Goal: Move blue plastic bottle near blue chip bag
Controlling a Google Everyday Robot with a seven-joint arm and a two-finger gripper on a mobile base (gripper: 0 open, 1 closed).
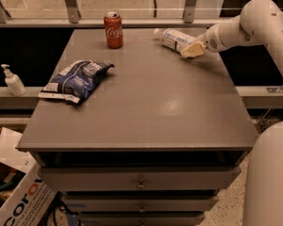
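Camera view, the only one I have. The blue plastic bottle lies on its side at the far right of the counter. Its long axis runs roughly left to right, slightly slanted. The white cap points left and a bit away from me, toward the back edge. The base end points right, at the pincer. The bottle is clear with a bluish tint and has a white label with dark print.

The pincer is tan and sits right against the base end of the bottle, low over the counter. I cannot tell whether it is clenched on the bottle or released. The white arm comes in from the right edge, bends at a rounded joint up top, and reaches left and down to the bottle.

The blue chip bag lies flat on the left side of the counter, crinkled, dark blue with white patches, well apart from the bottle. A red Coca-Cola can stands upright near the back edge, between the bag and the bottle, nearer the bottle's cap. A white pump dispenser stands on the ledge off the left of the counter. A cardboard box is at bottom left. There are drawers under the counter.
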